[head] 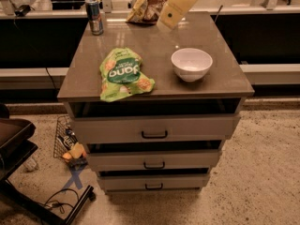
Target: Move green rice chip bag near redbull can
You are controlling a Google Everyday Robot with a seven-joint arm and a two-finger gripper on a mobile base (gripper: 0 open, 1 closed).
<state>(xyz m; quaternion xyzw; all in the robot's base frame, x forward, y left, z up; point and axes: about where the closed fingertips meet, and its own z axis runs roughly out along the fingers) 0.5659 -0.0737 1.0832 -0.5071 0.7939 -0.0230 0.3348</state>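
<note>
The green rice chip bag (123,74) lies flat near the front left edge of the grey-brown cabinet top (154,41), its dark green logo facing up. The redbull can (94,16) stands upright at the back left corner, well behind the bag. My gripper (169,18), on a pale yellow arm, hangs over the back middle of the top. It is to the right of and behind the bag and touches nothing I can see.
A white bowl (191,63) sits on the right half of the top. A brown-and-yellow snack bag (147,6) lies at the back middle, left of the arm. Three drawers (154,134) face front. A wire basket (68,142) and black chair base (18,146) stand on the floor, left.
</note>
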